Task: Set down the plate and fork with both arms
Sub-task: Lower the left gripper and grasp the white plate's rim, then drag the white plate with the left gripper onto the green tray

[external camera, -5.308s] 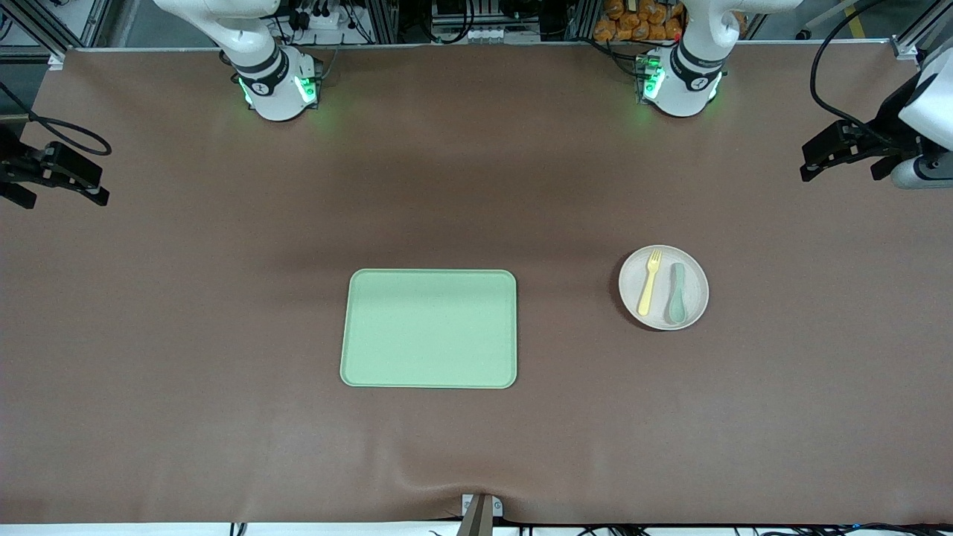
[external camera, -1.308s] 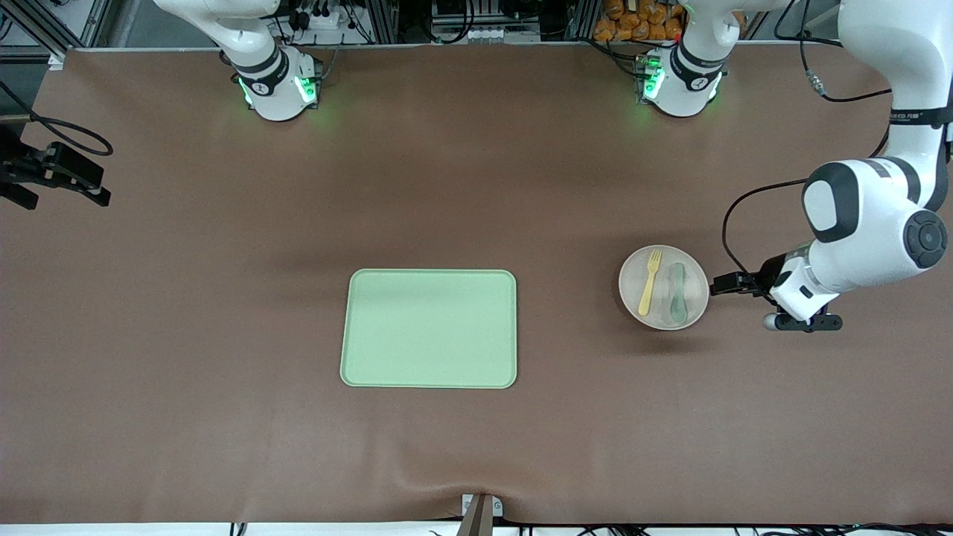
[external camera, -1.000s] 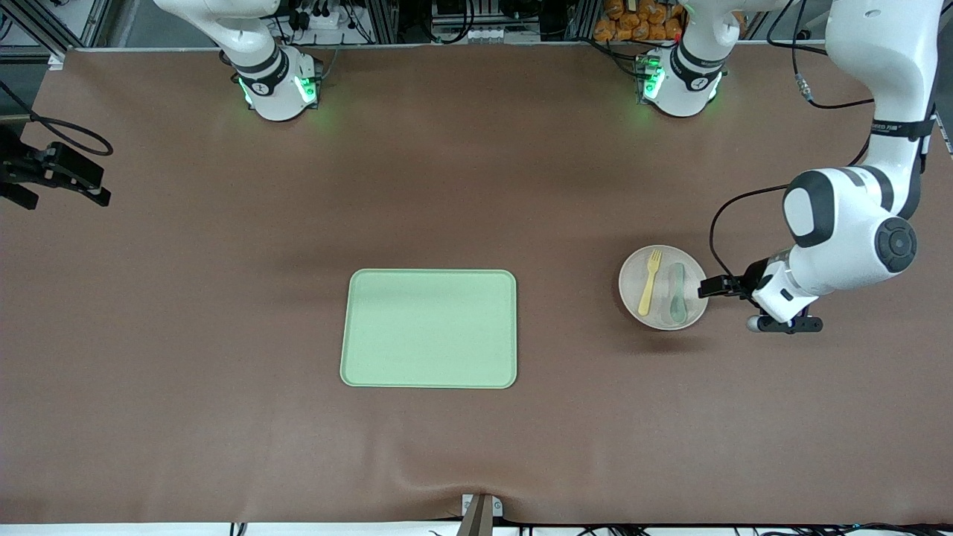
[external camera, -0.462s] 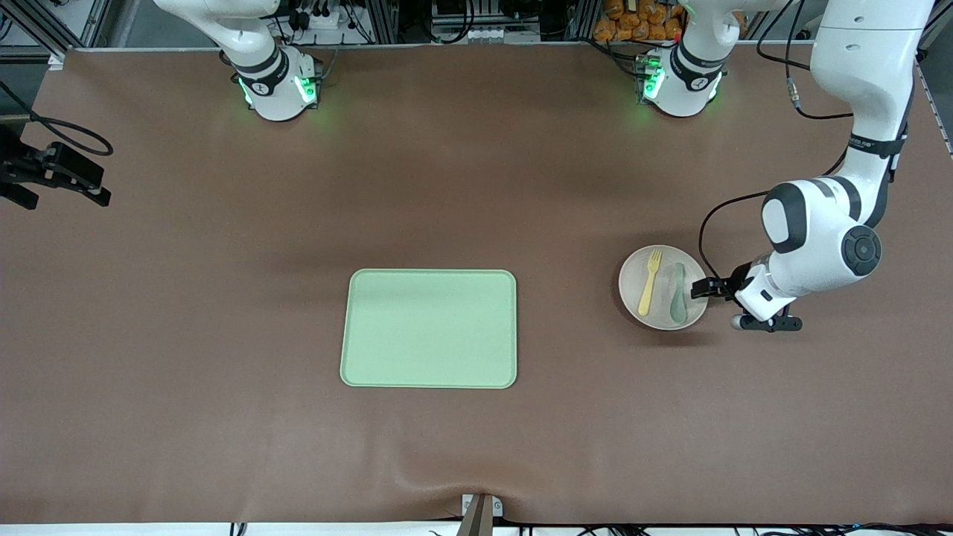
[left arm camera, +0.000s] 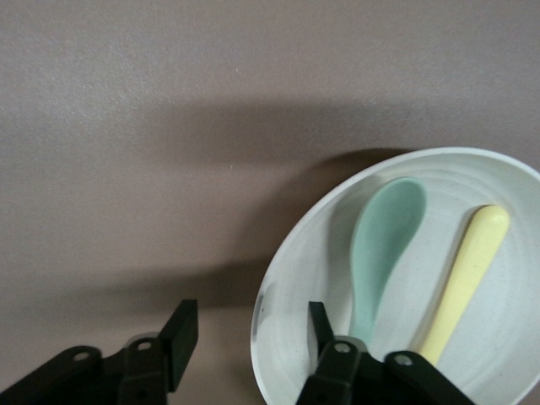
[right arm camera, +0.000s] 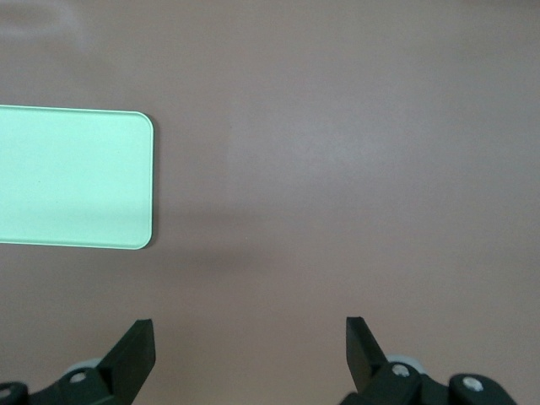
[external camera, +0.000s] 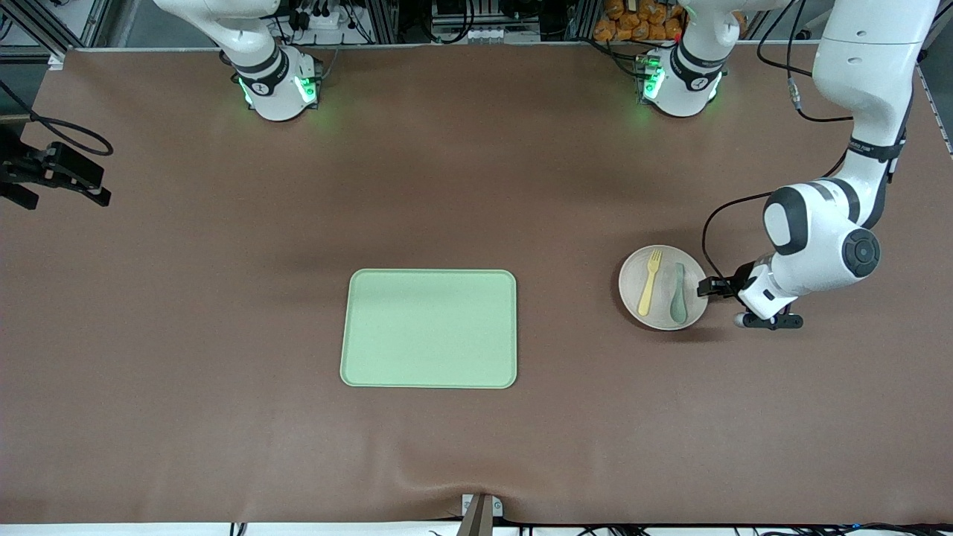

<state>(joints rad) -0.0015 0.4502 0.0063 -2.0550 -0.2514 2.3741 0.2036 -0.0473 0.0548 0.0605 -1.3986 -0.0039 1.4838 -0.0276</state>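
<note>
Left claw [left arm camera: 245, 333] narrower than before, straddling plate [left arm camera: 278, 278] rim | right claw [right arm camera: 249, 350] wide, waiting

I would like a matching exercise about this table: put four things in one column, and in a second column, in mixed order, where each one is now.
Things:
1. fork
2. tray
3. left tool
4. right tool

Places:
A. at the rim of the plate, one finger on each side of it
B. lying on the plate, beside the spoon
C. open over bare table, at the right arm's end, waiting
D. flat on the table, nearer the right arm's end than the plate

Pairs: 1-B, 2-D, 3-A, 4-C
</note>
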